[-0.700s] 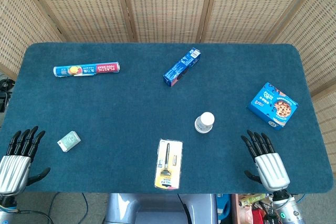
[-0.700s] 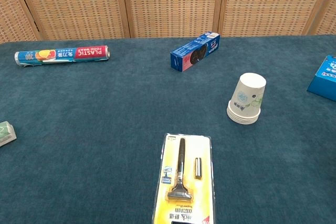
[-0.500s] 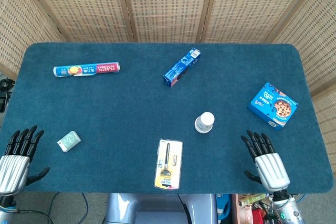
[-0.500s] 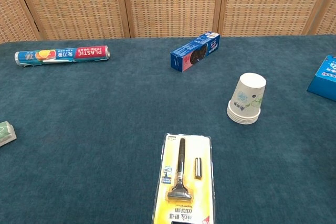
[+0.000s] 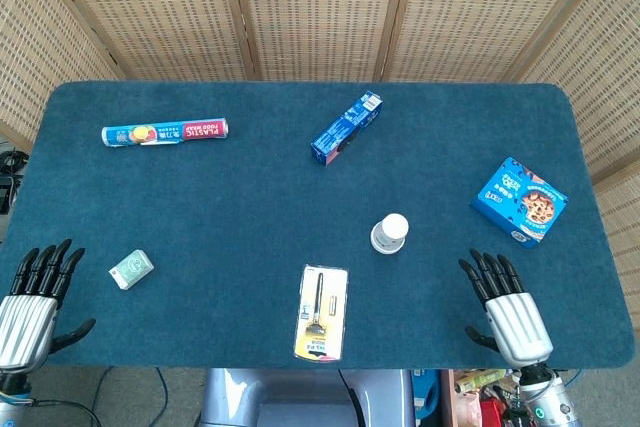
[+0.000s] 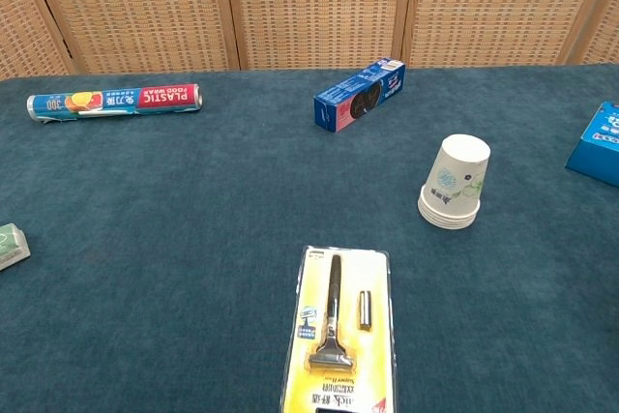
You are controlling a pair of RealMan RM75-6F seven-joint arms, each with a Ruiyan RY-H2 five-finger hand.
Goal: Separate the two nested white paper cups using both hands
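Note:
The nested white paper cups (image 5: 389,233) (image 6: 453,183) stand upside down on the blue table, right of centre, with a faint green print on the side. My left hand (image 5: 32,301) lies at the near left corner, fingers spread and holding nothing. My right hand (image 5: 506,309) lies at the near right edge, fingers spread and empty, a short way right of the cups and nearer to me. Neither hand shows in the chest view.
A packaged razor (image 5: 321,312) (image 6: 338,330) lies near the front edge, left of the cups. A blue carton (image 5: 346,127) (image 6: 359,94) and a plastic wrap roll (image 5: 164,133) (image 6: 114,101) lie further back. A cookie box (image 5: 519,199) sits right; a small green pack (image 5: 131,268) sits left.
My left hand has not moved. The cups and the right hand have not moved.

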